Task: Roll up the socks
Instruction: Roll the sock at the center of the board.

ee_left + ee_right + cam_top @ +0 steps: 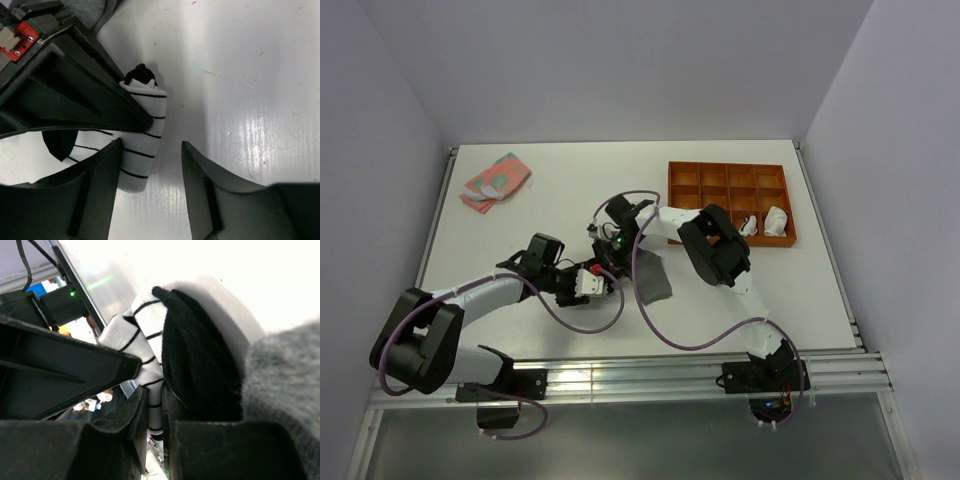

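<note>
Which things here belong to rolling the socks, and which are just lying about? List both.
Job: striped sock, pinched by the right gripper; grey sock beside it; left gripper, open by the striped sock.
Lying about: orange tray; two white bundles in its near-right compartments; pink patterned cloth, far left.

A white table (760,290) fills the middle of the top view. At upper left lies a crumpled pink-and-green patterned cloth (496,181). At upper right sits an orange tray (728,166) of compartments. Near the centre a grey sock (653,277) lies flat. Beside it a striped sock (145,145), partly rolled, rests on the glossy surface.
</note>
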Controlling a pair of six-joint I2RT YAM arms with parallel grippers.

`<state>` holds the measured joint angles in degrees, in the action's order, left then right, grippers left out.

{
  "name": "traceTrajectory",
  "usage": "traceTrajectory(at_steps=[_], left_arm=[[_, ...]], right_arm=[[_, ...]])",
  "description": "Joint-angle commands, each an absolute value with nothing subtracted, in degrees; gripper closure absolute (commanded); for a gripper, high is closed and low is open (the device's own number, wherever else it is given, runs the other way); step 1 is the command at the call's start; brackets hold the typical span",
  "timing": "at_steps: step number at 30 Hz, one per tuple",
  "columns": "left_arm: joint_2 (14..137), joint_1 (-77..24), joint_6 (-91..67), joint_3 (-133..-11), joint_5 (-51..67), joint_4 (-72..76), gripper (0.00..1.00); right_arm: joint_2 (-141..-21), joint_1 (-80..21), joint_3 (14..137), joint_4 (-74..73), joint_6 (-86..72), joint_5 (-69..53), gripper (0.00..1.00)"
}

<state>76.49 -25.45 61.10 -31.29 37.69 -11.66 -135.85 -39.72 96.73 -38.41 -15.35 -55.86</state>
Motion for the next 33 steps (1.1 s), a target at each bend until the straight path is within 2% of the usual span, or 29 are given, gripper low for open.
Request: traceTrajectory(at_steps=[1, 4, 8, 11, 16, 18, 21, 22, 27, 33], left_arm=[[79.2, -25.8, 58.6, -34.2, 38.1, -11.1, 0.45], [83.3, -25.9, 58.9, -38.6, 38.3, -16.1, 0.54], [86.0, -25.9, 58.9, -40.3, 37.4, -17.4, 0.54], [88.1, -25.9, 58.9, -41.7, 38.1, -20.3, 0.58], [90.7, -25.9, 58.0, -45.2, 39.2, -25.2, 0.70], [92.4, -25.8, 58.2, -46.1, 38.9, -28.0, 0.81], [94.0, -25.9, 57.9, -47.6, 38.3, -30.7, 0.97], [94.3, -25.8, 58.1, -48.0, 38.3, -31.5, 0.99], [97.9, -25.2, 58.4, -52.8, 41.4, -39.3, 1.00], [102.8, -22.2, 59.3, -59.0, 45.3, -48.9, 1.00]], right_arm=[[-140.2, -39.2, 92.8, -40.7, -11.4, -41.2, 0.97], [-139.6, -39.2, 92.2, -40.4, -11.2, -41.4, 0.97], [-138.9, -39.2, 91.4, -40.1, -10.9, -41.4, 0.97], [-138.4, -39.3, 90.9, -39.8, -10.8, -40.9, 0.97], [-136.3, -39.2, 89.6, -38.4, -11.6, -39.2, 0.96], [-134.5, -39.2, 88.1, -36.5, -12.6, -37.9, 0.94], [-131.6, -39.2, 86.0, -33.6, -14.2, -35.5, 0.86], [-130.7, -39.2, 85.3, -31.7, -14.8, -34.8, 0.83], [-121.5, -39.3, 77.6, -24.4, -18.6, -27.3, 0.61], [-109.8, -39.2, 65.5, -12.6, -23.2, -20.7, 0.53]])
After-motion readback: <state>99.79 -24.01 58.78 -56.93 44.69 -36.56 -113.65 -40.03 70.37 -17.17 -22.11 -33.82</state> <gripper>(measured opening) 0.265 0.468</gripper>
